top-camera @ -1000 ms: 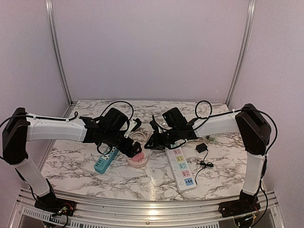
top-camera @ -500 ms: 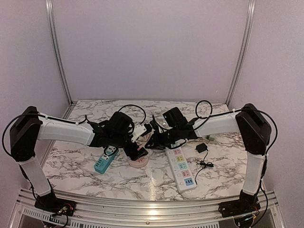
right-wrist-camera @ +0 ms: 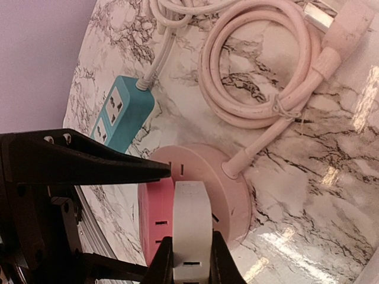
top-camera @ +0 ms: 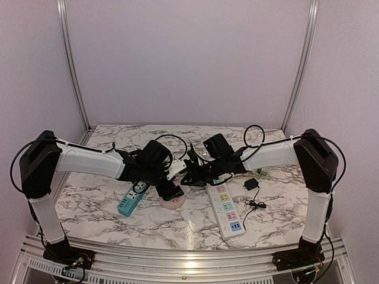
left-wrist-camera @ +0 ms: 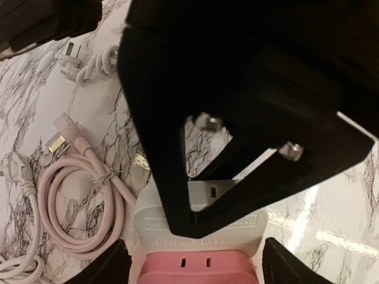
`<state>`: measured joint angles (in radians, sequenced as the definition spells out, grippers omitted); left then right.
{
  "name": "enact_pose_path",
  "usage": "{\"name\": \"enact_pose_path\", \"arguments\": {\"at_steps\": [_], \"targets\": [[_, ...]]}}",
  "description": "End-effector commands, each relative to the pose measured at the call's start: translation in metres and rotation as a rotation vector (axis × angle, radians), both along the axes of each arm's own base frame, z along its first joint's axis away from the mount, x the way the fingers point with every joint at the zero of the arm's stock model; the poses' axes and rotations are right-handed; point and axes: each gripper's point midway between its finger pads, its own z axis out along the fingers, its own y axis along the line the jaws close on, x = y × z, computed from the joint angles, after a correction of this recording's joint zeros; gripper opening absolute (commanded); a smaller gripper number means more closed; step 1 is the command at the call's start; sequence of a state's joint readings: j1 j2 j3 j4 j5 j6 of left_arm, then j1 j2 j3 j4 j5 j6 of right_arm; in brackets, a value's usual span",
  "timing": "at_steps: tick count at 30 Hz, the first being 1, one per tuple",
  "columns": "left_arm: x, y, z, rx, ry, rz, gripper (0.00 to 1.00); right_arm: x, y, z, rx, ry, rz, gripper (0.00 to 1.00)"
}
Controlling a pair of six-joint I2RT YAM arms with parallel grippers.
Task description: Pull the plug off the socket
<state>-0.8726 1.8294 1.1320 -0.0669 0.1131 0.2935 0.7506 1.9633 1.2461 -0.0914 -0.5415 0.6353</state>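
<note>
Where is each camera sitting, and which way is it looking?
Top: high behind, looking down at the table; left arm and right arm show.
Left wrist: on the left arm, looking down at the socket; its fingers flank it.
Right wrist: on the right arm, looking past its hand, which pinches the plug.
All three share the socket.

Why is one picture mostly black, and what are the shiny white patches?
Left wrist view: the right end effector, pinching the white plug, looms close to the lens, unlit. Right wrist view: glare on the marble table beside the pink socket.
</note>
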Motion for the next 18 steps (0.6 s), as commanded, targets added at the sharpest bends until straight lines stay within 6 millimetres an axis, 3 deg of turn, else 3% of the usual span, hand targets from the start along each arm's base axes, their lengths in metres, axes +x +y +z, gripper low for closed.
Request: {"name": "enact_pose_path", "arguments": {"at_steps": [1, 18], "targets": [[-0.013, 0.006, -0.016, 0.056, 0.065, -0.020, 0.77, 0.005, -0.004, 0.006, 0.000, -0.024, -0.014, 0.01], [-0.009, 0.023, -0.014, 0.102, 0.052, 0.046, 0.68, 0.004, -0.006, 0.000, -0.012, -0.016, -0.021, 0.01]]}}
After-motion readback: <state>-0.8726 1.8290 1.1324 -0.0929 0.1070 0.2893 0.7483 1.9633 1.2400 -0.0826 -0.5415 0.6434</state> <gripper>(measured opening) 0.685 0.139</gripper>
